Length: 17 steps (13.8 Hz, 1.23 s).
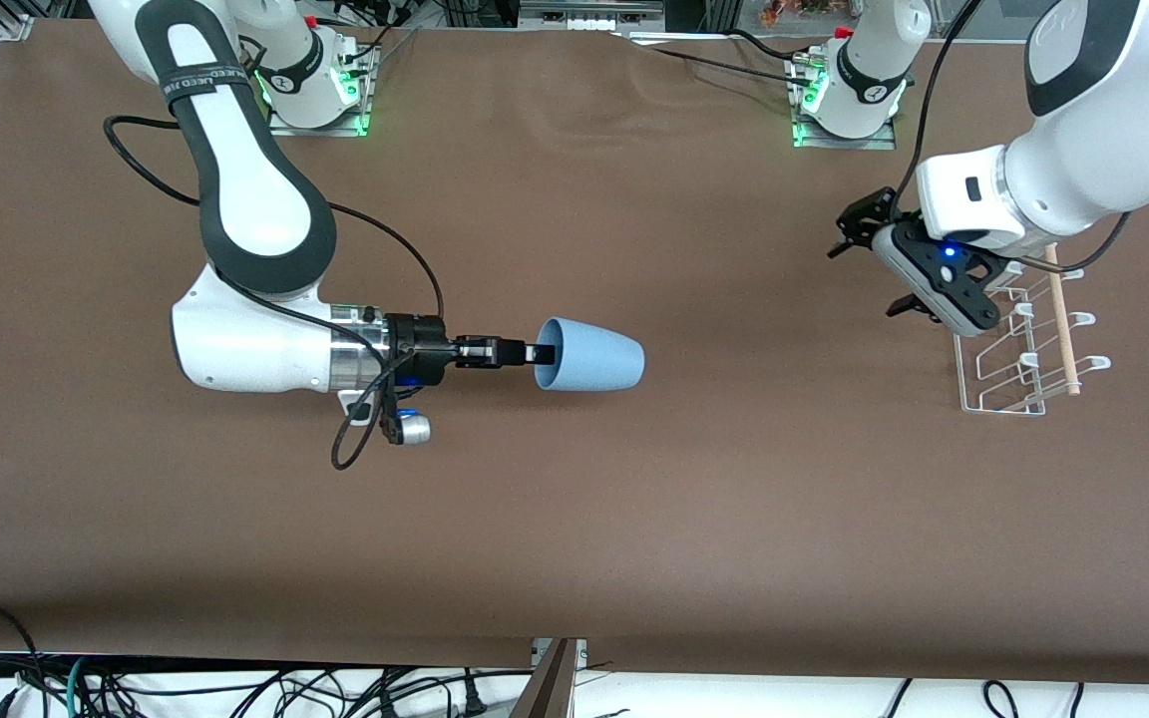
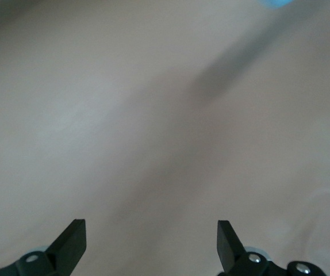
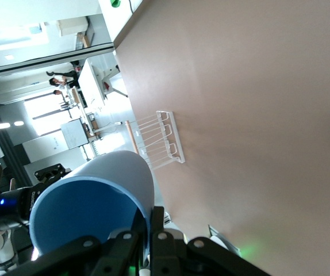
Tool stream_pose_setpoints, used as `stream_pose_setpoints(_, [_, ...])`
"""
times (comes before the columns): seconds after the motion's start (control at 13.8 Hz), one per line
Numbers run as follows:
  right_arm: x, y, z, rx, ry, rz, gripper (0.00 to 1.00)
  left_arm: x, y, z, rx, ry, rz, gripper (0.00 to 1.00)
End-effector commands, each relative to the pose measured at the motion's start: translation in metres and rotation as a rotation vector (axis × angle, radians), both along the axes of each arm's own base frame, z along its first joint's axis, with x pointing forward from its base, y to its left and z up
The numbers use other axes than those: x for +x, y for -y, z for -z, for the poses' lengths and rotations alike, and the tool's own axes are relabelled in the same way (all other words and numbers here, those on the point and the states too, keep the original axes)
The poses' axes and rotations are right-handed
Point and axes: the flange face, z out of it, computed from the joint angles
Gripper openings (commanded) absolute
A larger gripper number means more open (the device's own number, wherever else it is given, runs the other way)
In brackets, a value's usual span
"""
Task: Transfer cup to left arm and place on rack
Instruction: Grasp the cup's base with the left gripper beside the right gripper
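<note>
Light-blue tapered cup point(image 1: 589, 355) held sideways over the desk point(image 1: 574, 519), rim pinched by the right tool point(image 1: 535, 353). Left tool point(image 1: 869, 261) spread wide, hovering beside the white wire rack point(image 1: 1023, 354).

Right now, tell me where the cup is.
The cup is held on its side at the rim by the right hand, over the table's middle, apart from the rack at the left arm's end.

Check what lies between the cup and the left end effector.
Nothing: in the front view only bare brown table lies between the cup, held sideways by the right end effector, and the open left end effector by the rack.
</note>
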Motion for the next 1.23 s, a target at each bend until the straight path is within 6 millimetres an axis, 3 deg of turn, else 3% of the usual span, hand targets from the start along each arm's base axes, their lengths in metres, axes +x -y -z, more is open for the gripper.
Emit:
stream_pose_setpoints(0.0, [0.001,-0.024,-0.012,0.059,0.013,-0.007,0.00,0.004,0.034,0.003,-0.146,-0.003,0.105,1.00])
stream_pose_setpoints(0.14, [0.001,-0.026,-0.010,0.060,0.010,-0.010,0.00,0.014,0.059,-0.002,-0.190,0.088,0.193,1.00])
stream_pose_setpoints(0.43, [-0.001,-0.030,-0.011,0.061,0.007,-0.014,0.00,0.026,0.100,-0.040,-0.200,0.322,0.297,1.00])
stream_pose_setpoints(0.94, [-0.002,-0.030,-0.015,0.065,0.000,-0.012,0.00,0.043,0.164,0.000,-0.194,0.474,0.428,1.00])
stream_pose_setpoints(1.16, [-0.002,-0.029,-0.016,0.068,0.000,-0.015,0.00,0.048,0.172,0.012,-0.156,0.515,0.443,1.00])
